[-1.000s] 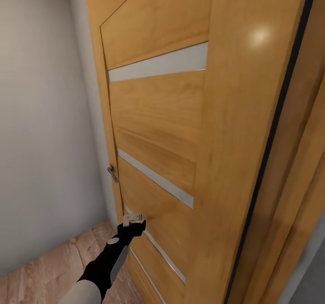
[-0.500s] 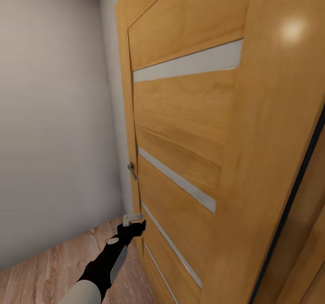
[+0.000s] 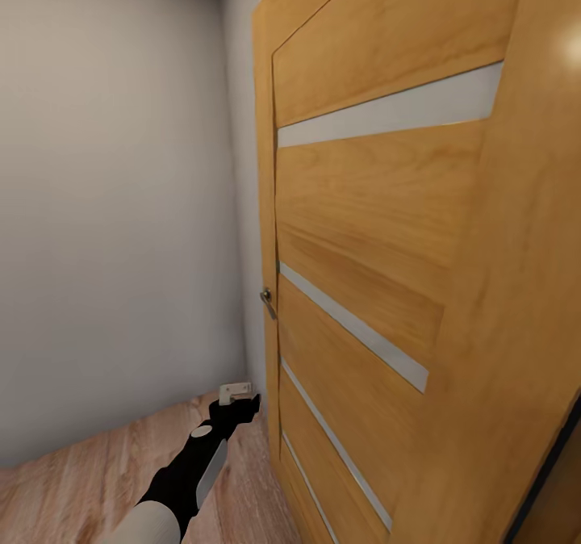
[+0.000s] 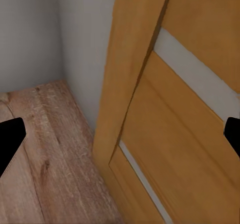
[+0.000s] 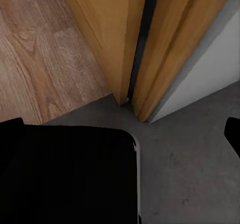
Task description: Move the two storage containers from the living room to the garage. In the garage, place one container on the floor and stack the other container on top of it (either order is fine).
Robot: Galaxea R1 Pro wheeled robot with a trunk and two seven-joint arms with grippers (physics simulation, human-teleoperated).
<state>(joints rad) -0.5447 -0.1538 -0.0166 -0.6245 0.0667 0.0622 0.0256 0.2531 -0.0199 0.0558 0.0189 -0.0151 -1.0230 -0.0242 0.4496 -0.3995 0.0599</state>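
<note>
- the left arm reaches forward and low from the bottom of the head view, its white forearm passing into a black wrist section, and the left gripper (image 3: 239, 399) at its end points toward the foot of a wooden door (image 3: 387, 229).
- in the left wrist view the two dark fingertips (image 4: 10, 141) stand far apart at opposite edges, with nothing between them: the jaws are spread wide and empty.
- that gripper hovers above the light wood-plank flooring (image 3: 89, 479), just beside the door's far edge and close to the grey wall (image 3: 113, 205).
- the door has pale horizontal strips, and a small metal handle (image 3: 267, 299) sits on its edge above the gripper.
- the right gripper (image 5: 125, 134) also shows dark fingertips (image 5: 232, 131) set wide apart, empty, with a black block of the robot below them.
- beneath the right gripper the wood planks meet the floor (image 5: 190, 154), dark grey concrete, at the door's bottom corner.
- the storage containers cannot be seen here.
</note>
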